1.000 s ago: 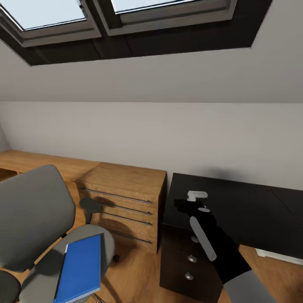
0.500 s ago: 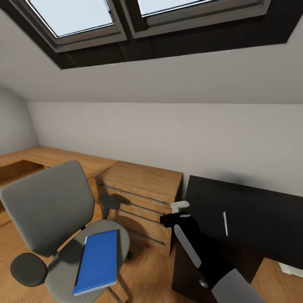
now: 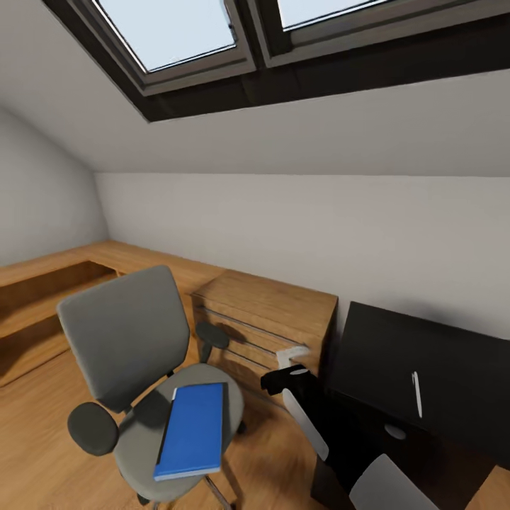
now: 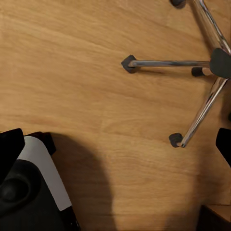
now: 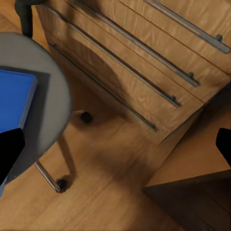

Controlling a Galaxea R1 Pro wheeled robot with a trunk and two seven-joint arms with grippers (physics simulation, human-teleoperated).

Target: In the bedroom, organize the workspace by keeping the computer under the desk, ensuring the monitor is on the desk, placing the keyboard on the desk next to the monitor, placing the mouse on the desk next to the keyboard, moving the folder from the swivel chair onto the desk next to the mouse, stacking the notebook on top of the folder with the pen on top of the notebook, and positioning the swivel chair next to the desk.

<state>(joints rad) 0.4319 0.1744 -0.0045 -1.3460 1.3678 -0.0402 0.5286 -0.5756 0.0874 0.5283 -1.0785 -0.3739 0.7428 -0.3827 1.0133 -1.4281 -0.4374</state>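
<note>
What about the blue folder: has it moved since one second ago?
No. The folder lies the same on the swivel chair seat; the camera turned.

I'm looking at a wooden drawer chest [image 3: 265,326] standing against the grey wall [image 3: 283,227]. Above it, skylights [image 3: 212,28] set in the sloped ceiling [image 3: 319,127] show pale sky. Left of the chest runs low wooden shelving [image 3: 42,312]; wood floor [image 3: 42,453] lies below.
</note>
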